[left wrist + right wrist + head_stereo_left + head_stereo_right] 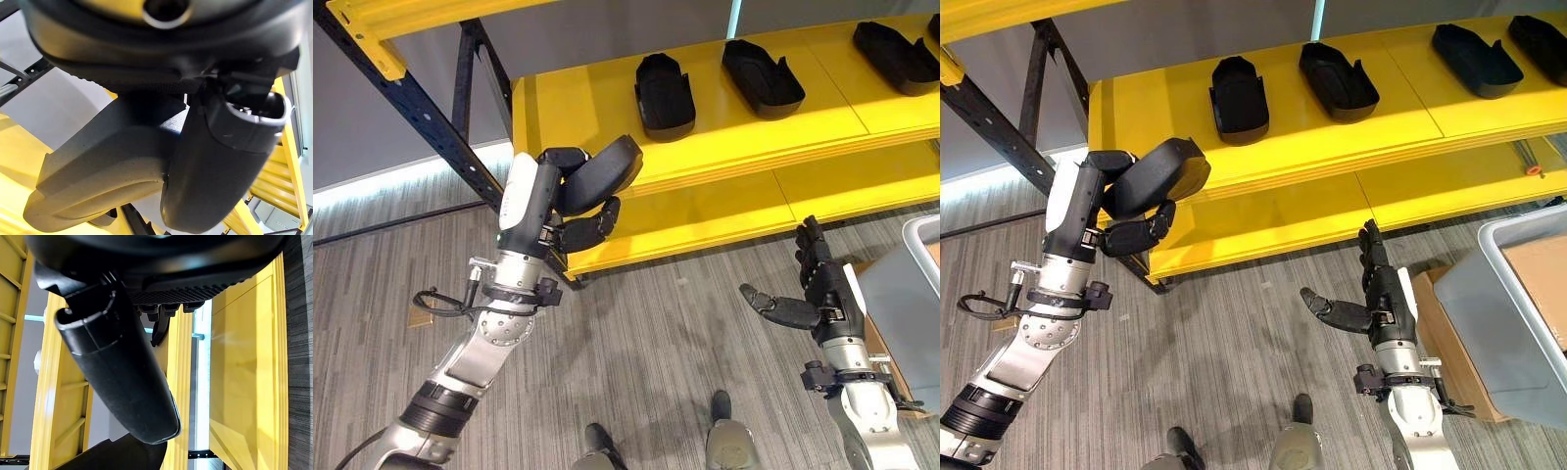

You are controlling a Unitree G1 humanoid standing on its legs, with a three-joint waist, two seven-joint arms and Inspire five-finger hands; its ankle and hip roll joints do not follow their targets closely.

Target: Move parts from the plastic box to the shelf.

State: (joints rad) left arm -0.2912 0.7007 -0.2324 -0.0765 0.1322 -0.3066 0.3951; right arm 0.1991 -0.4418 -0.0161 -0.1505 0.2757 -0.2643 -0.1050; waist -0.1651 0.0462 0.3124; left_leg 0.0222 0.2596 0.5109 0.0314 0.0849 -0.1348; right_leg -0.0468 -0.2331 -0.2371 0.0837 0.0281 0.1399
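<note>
Up by the shelf (724, 127), left robot hand (570, 196) grips a part (602, 171).

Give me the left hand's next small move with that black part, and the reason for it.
Probably carry it forward and up over the yellow shelf. The left hand grips the black part at the shelf's front edge, short of the bare board left of the placed parts. The right hand hangs open and empty near the grey plastic box.

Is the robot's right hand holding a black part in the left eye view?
No: the right hand is open and empty above the floor, while the left hand grips the black part.
</note>
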